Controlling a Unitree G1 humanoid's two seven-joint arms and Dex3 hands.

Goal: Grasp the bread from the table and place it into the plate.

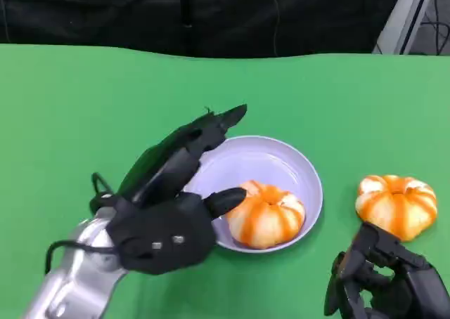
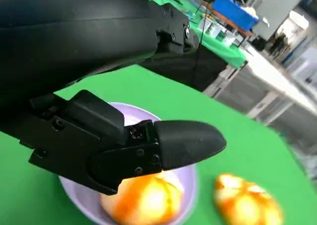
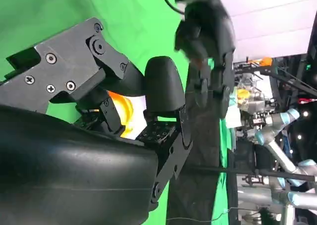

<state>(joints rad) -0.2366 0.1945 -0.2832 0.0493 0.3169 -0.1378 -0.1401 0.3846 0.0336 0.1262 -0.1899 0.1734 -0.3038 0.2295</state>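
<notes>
**Inspection: one bun in the plate, one on the cloth, both hands empty**

Surface: a flat green table covering (image 1: 84,108), matte and uniform, fills most of the head view; a dark backdrop runs along the top edge.

Plate: a shallow round pale-lavender plate (image 1: 281,161) with a smooth glossy inner wall sits at centre frame. Its left rim is hidden behind the left hand.

Bread, item one: a round, lobed bun with orange glaze stripes on a pale crust (image 1: 267,216) lies inside the plate, against its lower wall. In the left wrist view the same bun (image 2: 146,200) is blurred and partly covered by a black finger.

Bread, item two: a second striped orange-and-cream bun of the same pumpkin-like shape (image 1: 396,205) rests on the green covering at right of frame, apart from the plate. In the left wrist view it (image 2: 247,201) is out of focus.

Left hand (image 1: 172,206): matte black, hard-shelled, on a silver forearm. Fingers are extended and spread over the plate's left side; one fingertip appears at the edge of the bun in the plate. Nothing is gripped. Whether that fingertip touches the bun cannot be determined.

Right hand (image 1: 387,280): black, at lower right, cut off by the frame edge, just below the second bun. Fingers are nearly closed and hold nothing. The right wrist view shows an orange patch behind its fingers (image 3: 161,86), mostly hidden.
</notes>
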